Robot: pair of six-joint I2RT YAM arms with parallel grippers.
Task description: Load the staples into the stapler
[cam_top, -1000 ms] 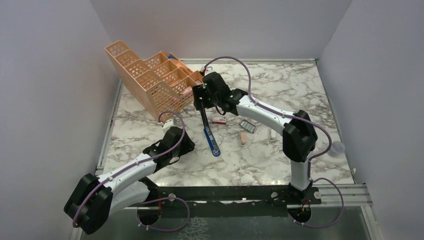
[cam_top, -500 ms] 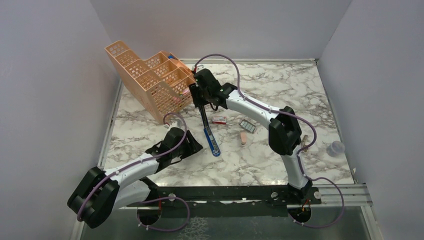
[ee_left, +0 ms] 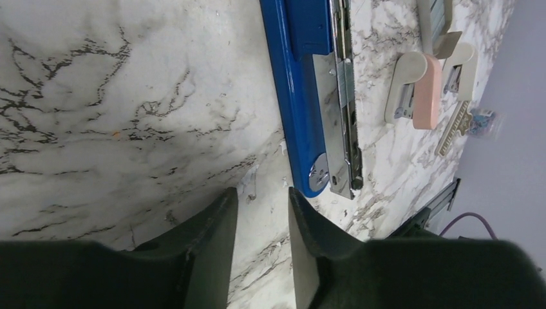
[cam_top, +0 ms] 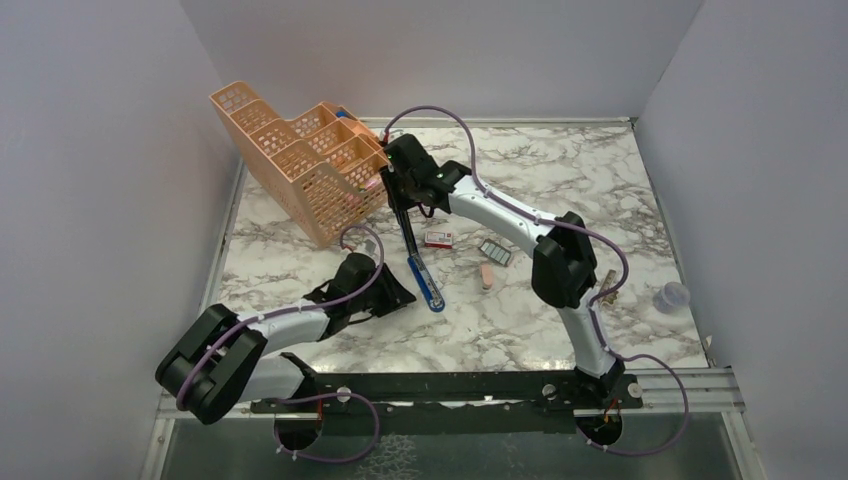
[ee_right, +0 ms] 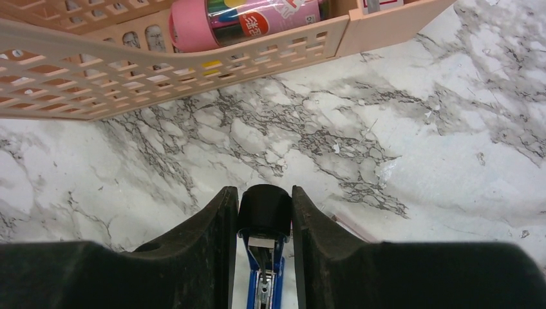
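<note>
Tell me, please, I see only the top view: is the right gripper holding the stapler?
Observer: Yes. In the right wrist view, both fingers of the right gripper press the stapler at its black end.
Operator: And the left gripper?
Observer: The left wrist view shows the left gripper open, with only table between its jaws.
Operator: Is the channel visible?
Observer: Yes, the silver channel faces up.

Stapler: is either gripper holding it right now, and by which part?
The right gripper pinches the stapler by its rounded black end. The left gripper is open by the blue end, holding nothing.
</note>
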